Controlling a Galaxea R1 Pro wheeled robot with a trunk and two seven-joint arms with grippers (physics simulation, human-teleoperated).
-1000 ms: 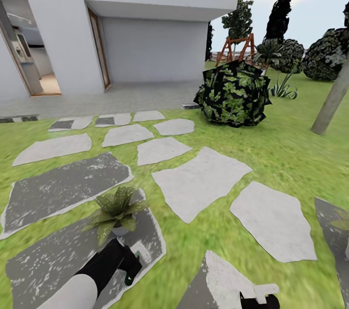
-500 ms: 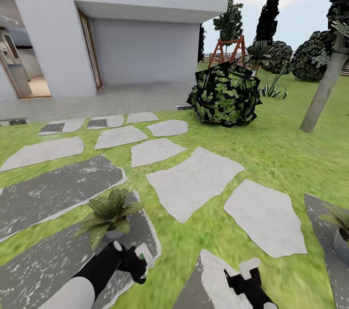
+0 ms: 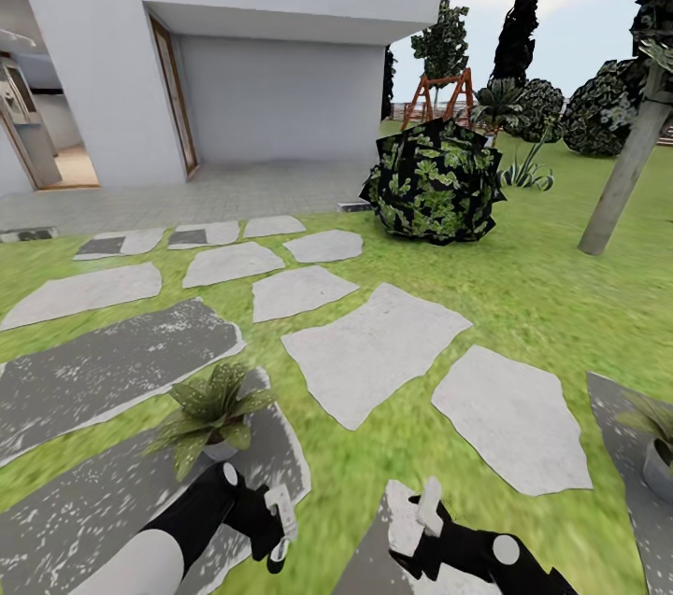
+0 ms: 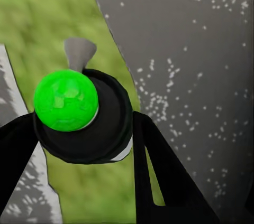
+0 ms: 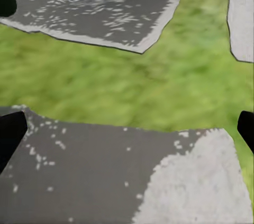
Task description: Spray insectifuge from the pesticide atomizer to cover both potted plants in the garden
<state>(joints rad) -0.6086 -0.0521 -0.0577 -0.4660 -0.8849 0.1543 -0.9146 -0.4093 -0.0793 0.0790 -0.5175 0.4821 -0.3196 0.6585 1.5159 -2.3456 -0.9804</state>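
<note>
In the left wrist view the pesticide atomizer (image 4: 79, 113) is a round dark bottle with a bright green top and a grey nozzle. My left gripper (image 4: 84, 131) is shut on it, a black finger on each side. In the head view that gripper (image 3: 278, 530) hangs low over a dark grey slab (image 3: 112, 492), just in front of one potted plant (image 3: 213, 408). The other potted plant (image 3: 654, 441) sits in a grey pot at the right edge. My right gripper (image 3: 425, 525) is over another slab, its fingers (image 5: 10, 131) wide apart and open over slab and grass.
Grey stepping slabs (image 3: 369, 352) cross the lawn toward a white house with an open doorway (image 3: 33, 123). A large dark leafy bush (image 3: 435, 179), a tree trunk (image 3: 622, 175), a striped agave (image 3: 523, 170) and a wooden swing frame (image 3: 435, 100) stand further off.
The camera first swung, shifting the whole scene left. Since then my right arm has swung left toward my left gripper, with more of it in view. My left gripper has turned slightly, still holding the atomizer.
</note>
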